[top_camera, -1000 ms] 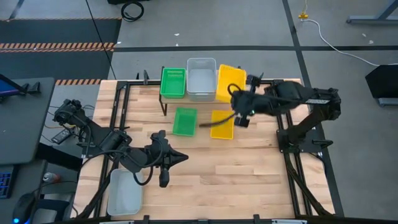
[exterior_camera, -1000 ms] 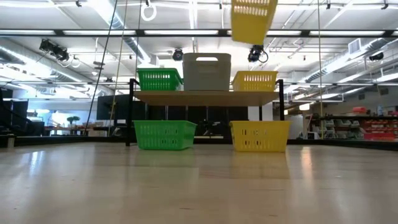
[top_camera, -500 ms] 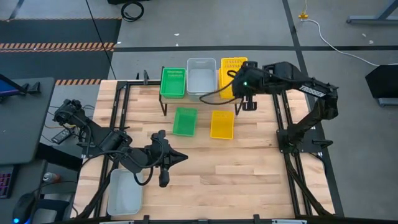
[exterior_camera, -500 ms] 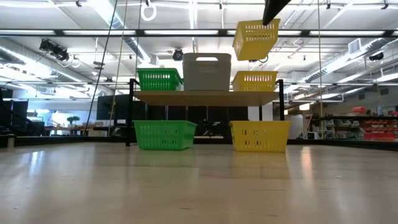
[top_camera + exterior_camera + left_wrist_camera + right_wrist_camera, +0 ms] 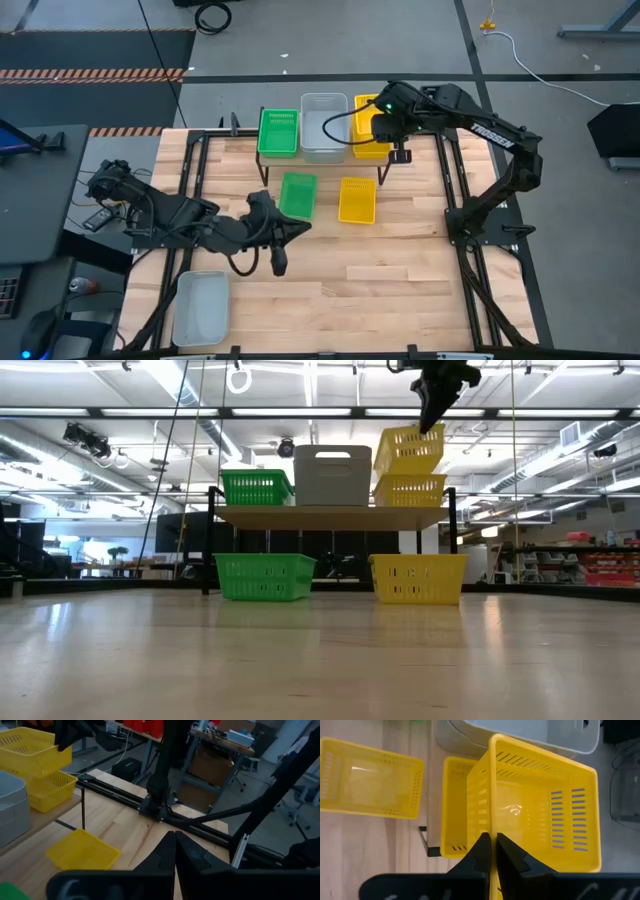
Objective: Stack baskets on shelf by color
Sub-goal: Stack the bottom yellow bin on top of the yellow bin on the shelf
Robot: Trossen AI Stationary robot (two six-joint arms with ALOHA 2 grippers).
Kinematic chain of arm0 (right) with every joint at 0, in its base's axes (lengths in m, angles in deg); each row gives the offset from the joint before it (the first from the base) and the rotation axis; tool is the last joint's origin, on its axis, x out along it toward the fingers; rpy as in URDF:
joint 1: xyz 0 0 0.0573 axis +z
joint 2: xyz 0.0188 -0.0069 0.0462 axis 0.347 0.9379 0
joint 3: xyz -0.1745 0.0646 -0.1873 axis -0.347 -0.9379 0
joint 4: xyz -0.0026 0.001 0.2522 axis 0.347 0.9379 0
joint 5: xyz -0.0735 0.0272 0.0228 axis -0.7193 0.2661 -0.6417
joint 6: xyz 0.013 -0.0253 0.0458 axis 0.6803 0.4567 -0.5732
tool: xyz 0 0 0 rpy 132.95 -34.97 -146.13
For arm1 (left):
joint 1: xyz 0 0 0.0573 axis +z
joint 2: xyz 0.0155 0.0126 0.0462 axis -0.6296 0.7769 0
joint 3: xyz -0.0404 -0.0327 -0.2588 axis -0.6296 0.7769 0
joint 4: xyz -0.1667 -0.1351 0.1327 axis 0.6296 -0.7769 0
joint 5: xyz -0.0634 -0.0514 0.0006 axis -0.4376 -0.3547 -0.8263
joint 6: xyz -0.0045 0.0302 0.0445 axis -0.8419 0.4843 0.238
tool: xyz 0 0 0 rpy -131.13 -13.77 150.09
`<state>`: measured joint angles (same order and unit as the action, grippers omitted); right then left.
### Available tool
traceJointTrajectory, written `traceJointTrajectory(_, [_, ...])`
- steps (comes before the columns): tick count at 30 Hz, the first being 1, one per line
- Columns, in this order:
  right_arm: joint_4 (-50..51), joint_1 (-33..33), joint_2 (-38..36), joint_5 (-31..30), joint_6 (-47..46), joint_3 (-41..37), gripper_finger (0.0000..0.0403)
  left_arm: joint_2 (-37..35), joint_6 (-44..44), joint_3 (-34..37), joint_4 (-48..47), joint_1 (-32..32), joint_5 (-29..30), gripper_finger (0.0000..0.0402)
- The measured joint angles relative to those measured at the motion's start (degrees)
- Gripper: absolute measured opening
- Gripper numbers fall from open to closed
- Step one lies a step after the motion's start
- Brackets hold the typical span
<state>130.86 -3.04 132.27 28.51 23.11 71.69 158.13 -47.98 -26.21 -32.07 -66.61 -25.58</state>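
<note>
On the shelf (image 5: 330,517) stand a green basket (image 5: 278,132), a grey basket (image 5: 323,125) and a yellow basket (image 5: 410,490). Just above that yellow one hangs a second yellow basket (image 5: 410,450), tilted, with my right gripper (image 5: 432,418) shut on it; whether the two baskets touch, I cannot tell. A green basket (image 5: 297,195) and a yellow basket (image 5: 357,200) sit on the table before the shelf. My left gripper (image 5: 303,224) hovers shut and empty near the green one. My right gripper pinches one side wall of the yellow basket at its rim (image 5: 492,827), one finger inside the basket and one outside. The fingers come from above, slanting down. The basket hangs tilted below them, over the shelf's yellow basket (image 5: 455,810).
A grey basket (image 5: 200,308) lies at the table's near left corner. Black frame rails (image 5: 455,180) run along the table's left and right sides. Bare wood spreads over the table's near middle.
My right gripper has carried the yellow basket toward the far edge and down, turning as it went; the basket has gone from higher up to just over the shelf's yellow one. My left gripper has swung a little toward the far edge.
</note>
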Motion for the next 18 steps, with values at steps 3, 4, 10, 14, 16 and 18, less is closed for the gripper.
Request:
traceJointTrajectory(3, [-1.1,-0.7,0.0,1.6,0.2,-0.5,0.0017,0.0,0.0,0.0,0.3,0.5,0.0,0.0008])
traceJointTrajectory(4, [-1.7,-0.8,0.0,2.2,0.3,-0.6,0.0017,0.0,0.0,0.0,0.3,0.6,0.0,0.0009])
traceJointTrajectory(10, [-2.7,-0.9,0.1,4.1,0.4,-0.7,0.0018,0.0,0.4,0.0,0.3,0.8,0.0,0.0016])
traceJointTrajectory(14, [-2.7,-1.5,0.2,4.8,0.4,-0.8,0.0018,0.0,0.4,0.0,0.3,0.8,0.0,0.0011])
traceJointTrajectory(16, [-2.5,-1.8,0.2,5.7,0.0,-0.8,0.0018,0.0,0.4,0.0,0.3,0.8,0.0,0.0008])
traceJointTrajectory(18, [-2.6,-2.1,0.2,6.4,-0.9,-0.8,0.0021,0.0,0.4,0.0,0.3,0.8,0.0,0.0007])
